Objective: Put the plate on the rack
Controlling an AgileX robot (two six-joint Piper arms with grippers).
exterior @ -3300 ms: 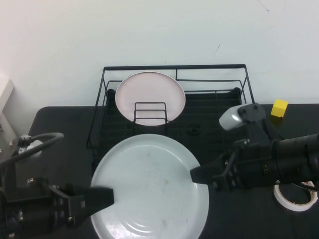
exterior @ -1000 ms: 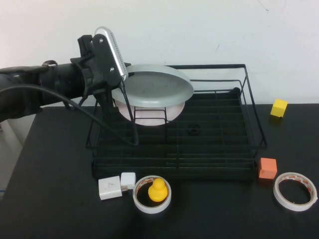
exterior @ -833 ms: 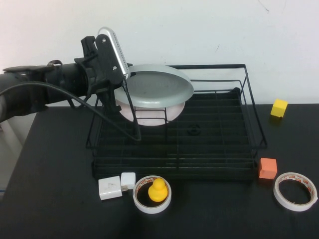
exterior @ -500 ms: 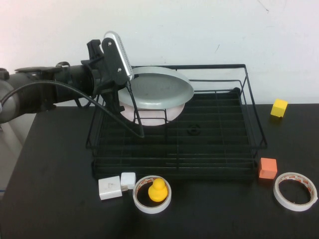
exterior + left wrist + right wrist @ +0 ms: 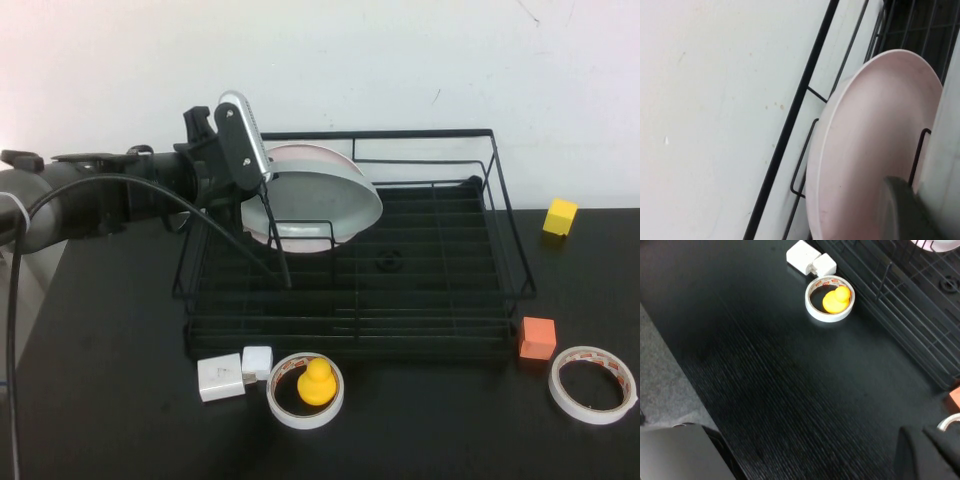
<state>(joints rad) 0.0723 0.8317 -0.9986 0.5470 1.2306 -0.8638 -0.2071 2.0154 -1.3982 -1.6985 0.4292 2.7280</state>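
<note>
Rack (image 5: 440, 260) holds two plates; left end effector (image 5: 258, 190) grips plate (image 5: 325, 200) (right one off-table).

Even, soft light; only the closest things blur.

From above we see flat overhead light on the white wall and black table (image 5: 120, 400), with faint shadows under the rack (image 5: 350, 250) and none hard. The plate (image 5: 315, 205) shines pale without glare. In the left wrist view the near dark finger (image 5: 905, 210) is out of focus; the right wrist view dims toward its corners.
</note>
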